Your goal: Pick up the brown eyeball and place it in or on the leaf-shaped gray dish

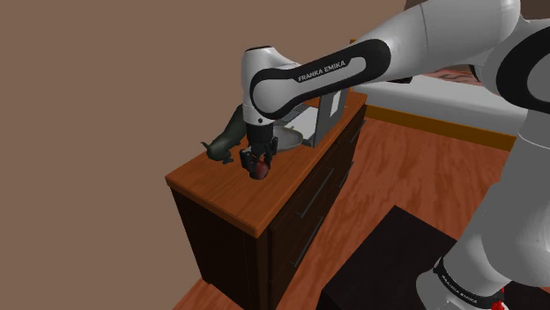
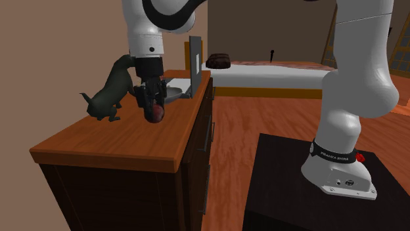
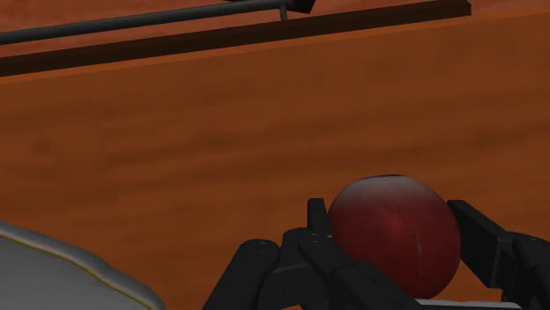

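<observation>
The eyeball (image 3: 395,231) looks like a dark red-brown ball, and my gripper (image 3: 388,242) is shut on it, a black finger on each side. Over the wooden dresser top (image 1: 231,189) the gripper (image 1: 256,165) holds the ball (image 1: 258,169) just above the surface; the second exterior view has the ball (image 2: 155,113) lifted clear of the wood under the gripper (image 2: 152,105). The gray leaf-shaped dish (image 1: 293,135) lies further back on the dresser, partly behind the arm, and its pale rim (image 3: 62,273) shows beside the fingers. The dish (image 2: 176,86) sits just past the gripper.
A dark green animal figurine (image 1: 225,139) (image 2: 108,92) stands on the dresser close beside the gripper. A gray upright panel (image 2: 195,64) stands at the dresser's far end. The dresser's front edge and drawer handle (image 3: 159,16) lie near. A bed (image 2: 276,72) stands behind; my stand (image 2: 309,190) is a black box.
</observation>
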Controlling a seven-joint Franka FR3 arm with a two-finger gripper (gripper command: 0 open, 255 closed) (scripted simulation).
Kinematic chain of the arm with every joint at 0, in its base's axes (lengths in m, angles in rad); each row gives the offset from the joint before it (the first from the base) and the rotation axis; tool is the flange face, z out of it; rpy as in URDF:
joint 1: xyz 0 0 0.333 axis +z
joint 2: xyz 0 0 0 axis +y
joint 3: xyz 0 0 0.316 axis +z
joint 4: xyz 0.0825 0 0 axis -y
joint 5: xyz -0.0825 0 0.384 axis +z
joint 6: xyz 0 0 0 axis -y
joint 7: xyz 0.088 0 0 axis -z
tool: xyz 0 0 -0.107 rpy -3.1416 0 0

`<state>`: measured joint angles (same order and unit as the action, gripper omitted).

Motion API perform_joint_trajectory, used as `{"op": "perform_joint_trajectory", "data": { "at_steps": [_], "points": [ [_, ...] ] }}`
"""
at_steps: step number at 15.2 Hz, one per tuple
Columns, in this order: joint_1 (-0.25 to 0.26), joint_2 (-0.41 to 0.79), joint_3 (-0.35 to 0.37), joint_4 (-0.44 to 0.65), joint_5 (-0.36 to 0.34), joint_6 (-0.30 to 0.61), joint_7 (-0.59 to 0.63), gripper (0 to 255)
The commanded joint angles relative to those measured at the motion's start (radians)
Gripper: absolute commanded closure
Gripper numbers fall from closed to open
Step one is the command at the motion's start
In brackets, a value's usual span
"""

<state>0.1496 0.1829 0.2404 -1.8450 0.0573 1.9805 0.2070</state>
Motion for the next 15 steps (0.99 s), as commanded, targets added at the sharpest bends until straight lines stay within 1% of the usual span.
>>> {"op": "perform_joint_trajectory", "data": {
  "at_steps": [1,15],
  "points": [
    [-0.001,-0.007,0.000,0.017,0.001,-0.024,0.000,255],
    [-0.003,-0.038,0.001,0.167,0.005,-0.204,0.009,255]
  ]
}}
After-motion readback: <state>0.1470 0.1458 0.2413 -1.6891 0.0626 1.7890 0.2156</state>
